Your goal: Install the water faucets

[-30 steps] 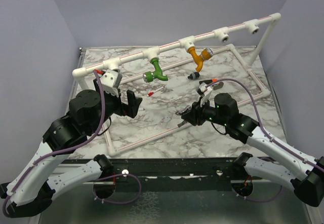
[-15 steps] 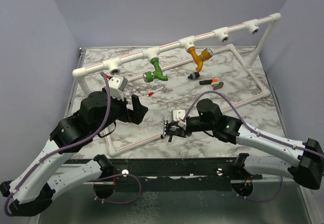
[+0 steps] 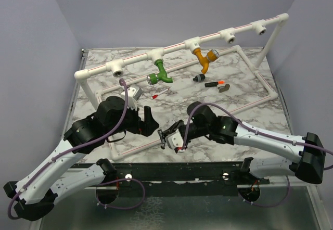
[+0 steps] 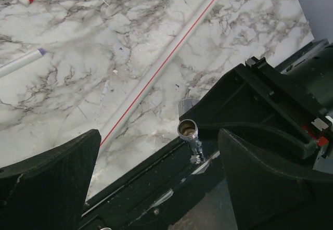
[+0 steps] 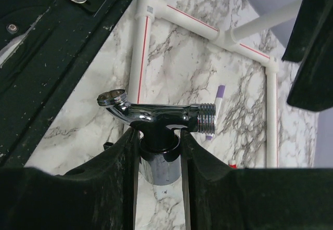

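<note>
We are clamping the chrome faucet [image 5: 156,116] in our right gripper [image 5: 158,144], seemingly off the tabletop [image 4: 78,89]; our left gripper [image 4: 158,157] is gaping wide, empty.

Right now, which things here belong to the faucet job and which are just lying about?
Job: green faucet, orange faucet, chrome faucet in the right pincer, white pipe frame.
Lying about: red-tipped stick, purple-tipped stick, dark orange-tipped piece.
</note>
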